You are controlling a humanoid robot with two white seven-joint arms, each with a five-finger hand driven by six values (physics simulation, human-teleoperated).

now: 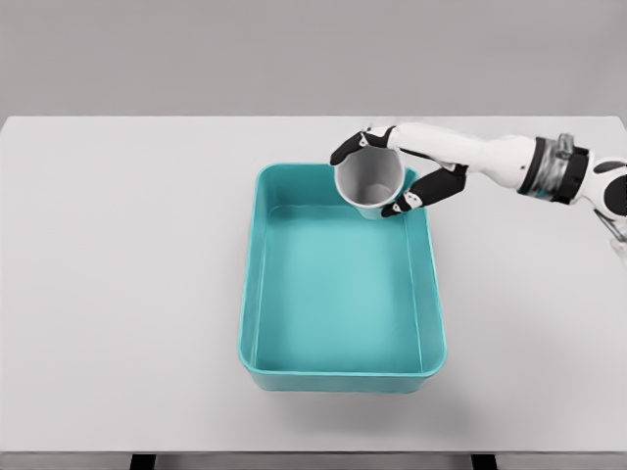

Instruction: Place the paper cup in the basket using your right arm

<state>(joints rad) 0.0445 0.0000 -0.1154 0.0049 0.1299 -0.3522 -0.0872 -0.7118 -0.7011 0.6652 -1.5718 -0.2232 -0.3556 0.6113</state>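
Setting: a pale grey flat table (118, 294) seen from above, with a plain grey wall behind it.
Basket: a teal rectangular plastic basket (251, 294) with rounded corners sits on the middle of the table, open side up.
Cup: a grey-white paper cup (368, 180), mouth tilted towards the camera, is held over the basket's far right corner.
Right hand: the white right hand with black fingertips (392, 168) reaches in from the right, fingers wrapped around the cup's sides.
Left arm: out of view.
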